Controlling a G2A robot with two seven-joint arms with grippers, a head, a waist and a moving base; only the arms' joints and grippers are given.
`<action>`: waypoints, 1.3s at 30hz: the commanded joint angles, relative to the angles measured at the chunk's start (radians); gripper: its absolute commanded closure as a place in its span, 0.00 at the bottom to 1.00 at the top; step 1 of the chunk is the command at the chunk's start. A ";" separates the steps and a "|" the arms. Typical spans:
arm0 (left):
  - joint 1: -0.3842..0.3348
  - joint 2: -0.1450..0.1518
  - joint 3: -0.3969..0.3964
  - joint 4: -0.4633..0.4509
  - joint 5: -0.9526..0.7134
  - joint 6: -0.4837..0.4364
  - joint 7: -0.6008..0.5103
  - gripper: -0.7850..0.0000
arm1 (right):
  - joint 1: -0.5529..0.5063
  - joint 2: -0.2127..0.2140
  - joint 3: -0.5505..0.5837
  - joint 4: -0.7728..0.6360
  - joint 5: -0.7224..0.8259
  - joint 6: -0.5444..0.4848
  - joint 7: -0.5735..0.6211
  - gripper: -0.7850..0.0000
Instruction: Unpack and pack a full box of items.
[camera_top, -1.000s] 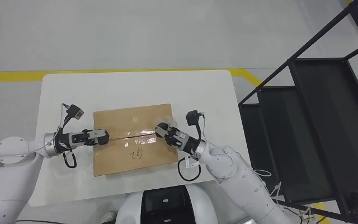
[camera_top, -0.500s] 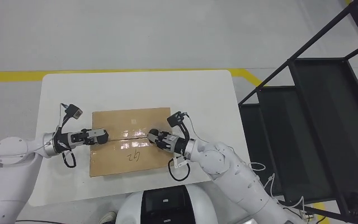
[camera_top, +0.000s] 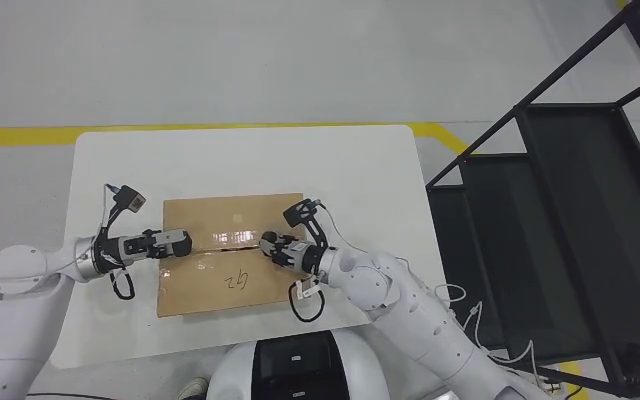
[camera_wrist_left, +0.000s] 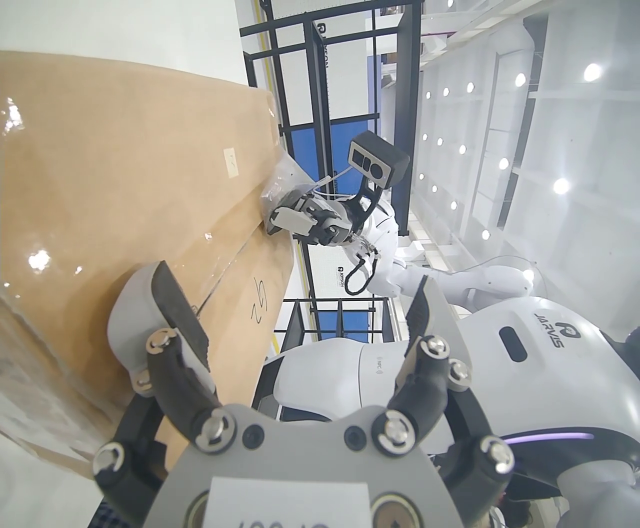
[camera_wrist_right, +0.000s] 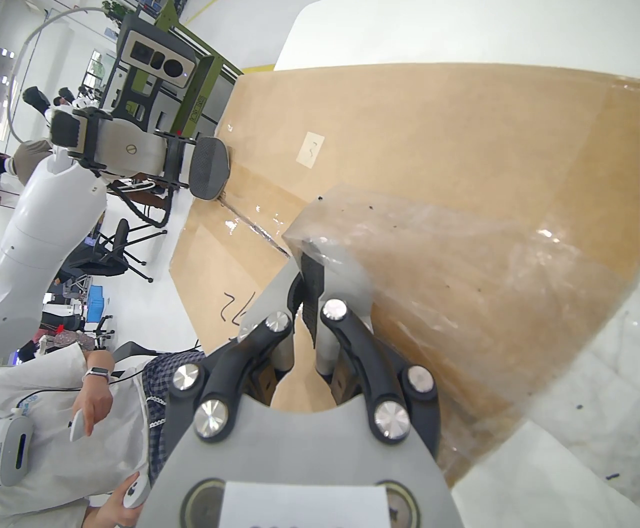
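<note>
Flaps of the box (camera_top: 215, 285) lie shut, so the contents are hidden. Film clouds the tips of my right claw (camera_wrist_right: 312, 270), and the pinch itself is hard to read. Its fingers stand almost together with clear tape (camera_wrist_right: 450, 280) caught between them. The strip is raised off the box top and crumpled at the tips. This claw sits on the seam (camera_top: 225, 249). My left claw (camera_wrist_left: 295, 295) is spread wide and holds nothing. One pad (camera_wrist_right: 207, 167) touches the box top at the seam's left end. The box rests on the white desk (camera_top: 350, 170).
</note>
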 joint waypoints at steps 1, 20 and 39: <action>0.000 0.000 -0.002 -0.001 -0.002 0.000 -0.001 0.00 | -0.001 0.000 -0.001 -0.008 -0.003 0.006 0.003 0.00; 0.045 0.007 -0.145 0.023 -0.231 0.017 0.057 0.00 | -0.005 -0.001 0.012 -0.071 0.036 -0.001 -0.009 0.00; 0.095 0.009 -0.227 0.017 -0.270 0.021 0.059 0.00 | 0.133 -0.049 -0.136 -0.007 0.040 -0.066 -0.017 0.00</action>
